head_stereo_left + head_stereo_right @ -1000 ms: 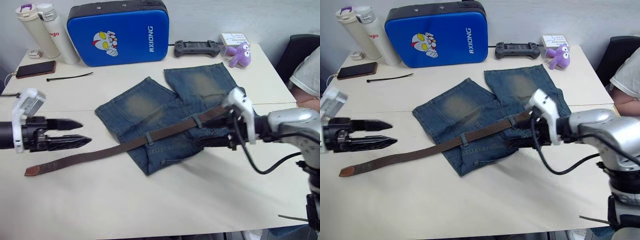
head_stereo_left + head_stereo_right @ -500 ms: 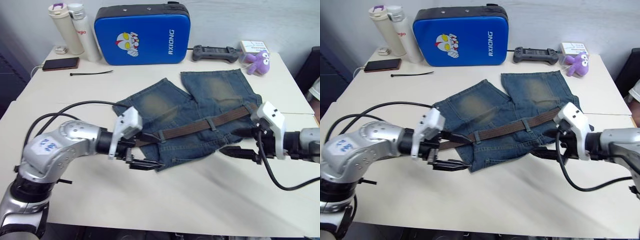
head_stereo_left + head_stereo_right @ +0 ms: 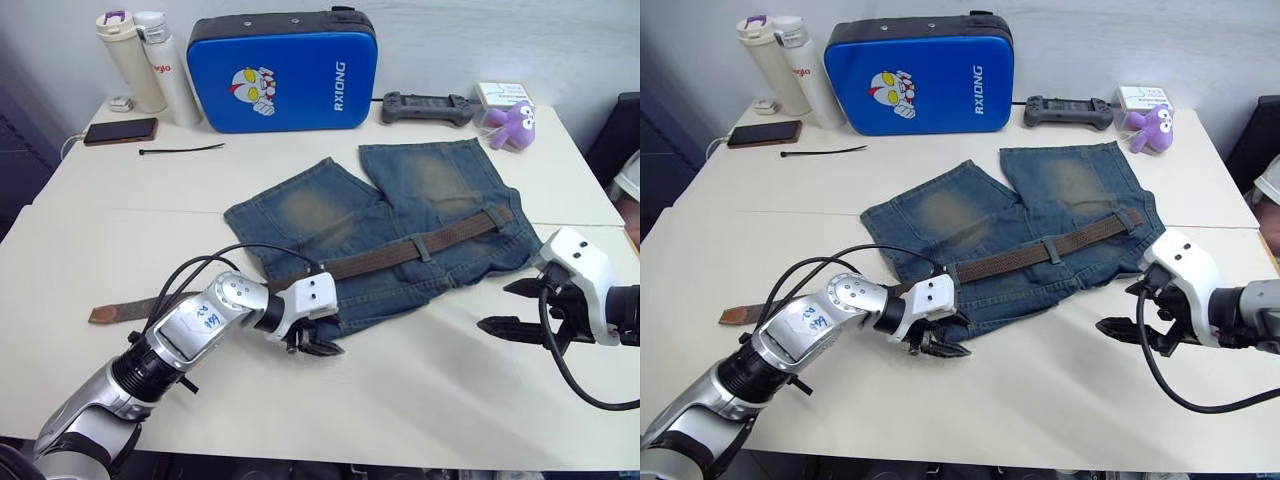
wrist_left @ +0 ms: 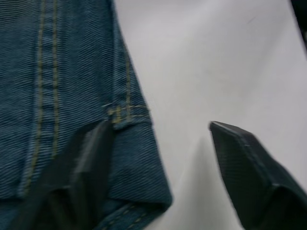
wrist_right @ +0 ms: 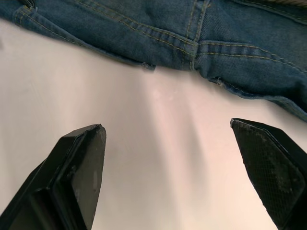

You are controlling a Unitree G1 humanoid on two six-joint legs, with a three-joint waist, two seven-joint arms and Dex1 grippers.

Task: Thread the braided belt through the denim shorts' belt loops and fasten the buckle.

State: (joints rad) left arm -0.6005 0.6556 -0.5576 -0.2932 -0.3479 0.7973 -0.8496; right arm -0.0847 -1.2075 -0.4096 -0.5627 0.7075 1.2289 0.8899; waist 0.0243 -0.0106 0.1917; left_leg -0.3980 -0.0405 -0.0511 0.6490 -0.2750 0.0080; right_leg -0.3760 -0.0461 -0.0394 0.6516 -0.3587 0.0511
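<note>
Left eye view shows the denim shorts (image 3: pixel 385 235) spread flat on the white table (image 3: pixel 420 400), legs pointing toward the far edge, with the braided belt (image 3: pixel 420 248) lying across the waistband and passing under three belt loops (image 3: pixel 423 245); its tan leather tip (image 3: pixel 103 313) trails off onto the bare table on the robot's left, well clear of the denim, while the other end of the belt reaches the shorts' right edge (I cannot make out the buckle there). The left pincer (image 3: pixel 318 338) sits at the near corner of the shorts with its two black fingers apart, and the left wrist view shows one finger (image 4: pixel 81 167) resting on the stitched denim hem and the other over bare table just beside the cloth. The right pincer (image 3: pixel 512 310) hovers over empty table near the right edge of the shorts, fingers spread wide and holding nothing; in the right wrist view the denim hem (image 5: pixel 192 43) lies beyond both fingertips, apart from them. Along the far side of the table stand a blue padded case (image 3: pixel 275 70) with a cartoon figure, two insulated bottles (image 3: pixel 140 60), a dark phone (image 3: pixel 121 131), a thin black cable tie (image 3: pixel 180 150), a grey game controller (image 3: pixel 426 107) and a purple octopus toy (image 3: pixel 512 125).
</note>
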